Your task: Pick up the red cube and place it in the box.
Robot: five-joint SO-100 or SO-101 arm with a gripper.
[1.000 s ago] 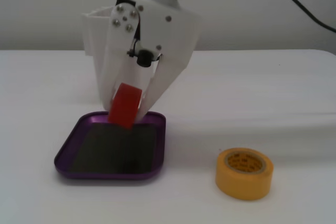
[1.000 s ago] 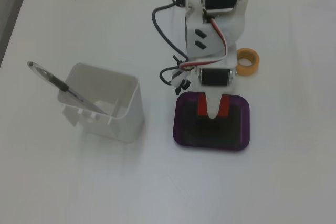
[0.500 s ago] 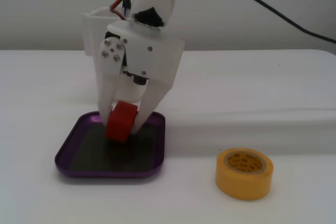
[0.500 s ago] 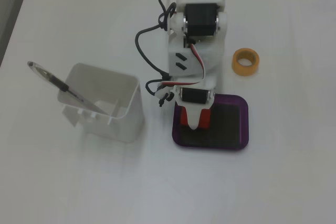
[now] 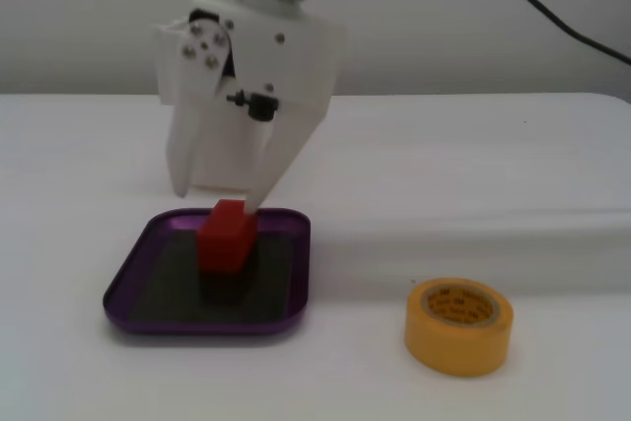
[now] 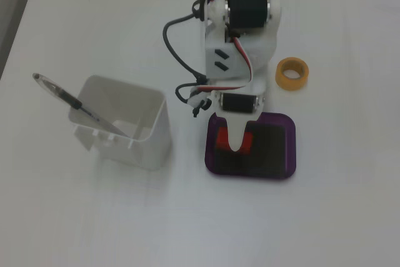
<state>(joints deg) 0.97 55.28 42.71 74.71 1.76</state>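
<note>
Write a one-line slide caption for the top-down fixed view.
White gripper over the purple tray with the red cube, white container and yellow tape roll nearby.

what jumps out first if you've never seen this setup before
The bright red cube catches the eye first, sitting over the dark floor of the purple tray with the white gripper right at it. Next is the yellow tape roll, alone on the table to the right of the tray in a fixed view. In the view from above, a white square container holding a pen stands left of the tray.

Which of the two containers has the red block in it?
The shallow purple metal tray holds the small red plastic block; the tall white square container holds only a pen.
</note>
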